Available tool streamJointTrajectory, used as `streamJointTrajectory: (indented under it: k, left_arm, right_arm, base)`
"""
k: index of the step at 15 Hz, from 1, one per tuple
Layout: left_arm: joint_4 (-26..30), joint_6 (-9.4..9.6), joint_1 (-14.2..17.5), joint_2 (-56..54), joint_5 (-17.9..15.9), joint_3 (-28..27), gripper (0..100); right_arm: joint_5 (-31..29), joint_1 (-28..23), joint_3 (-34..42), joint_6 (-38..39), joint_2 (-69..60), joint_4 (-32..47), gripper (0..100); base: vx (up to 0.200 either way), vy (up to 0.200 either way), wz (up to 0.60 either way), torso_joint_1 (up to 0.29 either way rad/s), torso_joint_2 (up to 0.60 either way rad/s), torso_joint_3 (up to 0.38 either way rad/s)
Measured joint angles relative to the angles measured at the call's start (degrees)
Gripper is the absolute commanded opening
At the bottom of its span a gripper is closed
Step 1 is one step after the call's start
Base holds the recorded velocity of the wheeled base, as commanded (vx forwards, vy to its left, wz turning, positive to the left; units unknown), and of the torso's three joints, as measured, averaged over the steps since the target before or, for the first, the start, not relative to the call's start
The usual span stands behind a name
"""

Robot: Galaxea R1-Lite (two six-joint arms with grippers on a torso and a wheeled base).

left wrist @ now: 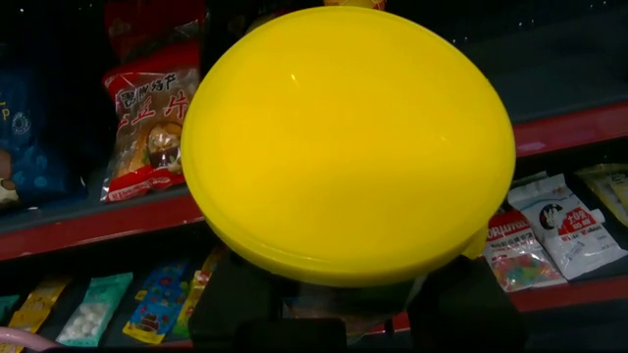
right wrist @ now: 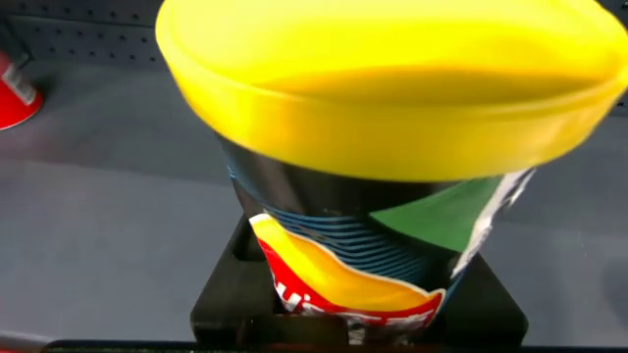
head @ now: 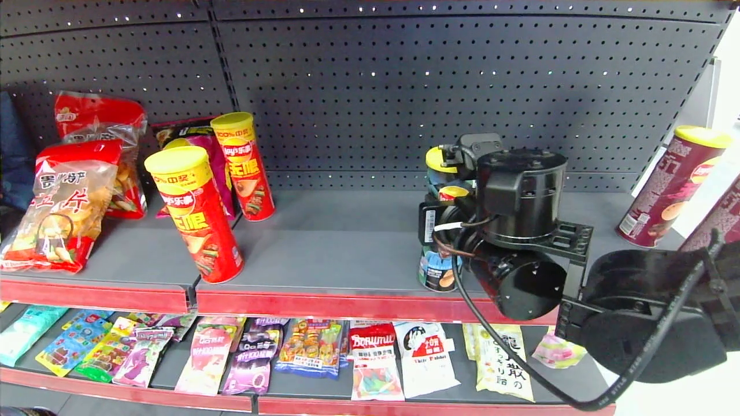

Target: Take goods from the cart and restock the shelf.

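**Two cans in the grippers, one at the shelf**

The right gripper [head: 442,222] is clamped on a dark cylindrical chip can with a yellow plastic lid [head: 436,268]. This can is upright between the fingers, at the front part of the grey metal shelf [head: 347,242]. The left gripper [left wrist: 348,314] seems to be closed around a second can with a round yellow lid [left wrist: 348,147], held away from the shelf; the body of this can is mostly hidden.

On the shelf I count:
- two red cans with yellow lids [head: 196,214] at the left
- two maroon cans [head: 665,185] at the right
- two red snack bags [head: 63,202]
- one purple bag [head: 196,138]
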Motion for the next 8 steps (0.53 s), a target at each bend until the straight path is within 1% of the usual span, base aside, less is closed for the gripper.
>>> streamJointTrajectory:
  k: [8]
  left_arm:
    - [0.00, -0.05, 0.00, -0.02, 0.05, 0.11, 0]
  right_arm:
    - [-2.23, 1.08, 0.72, 0.07, -0.32, 0.02, 0]
  base:
    - [0.000, 0.000, 0.00, 0.000, 0.00, 0.000]
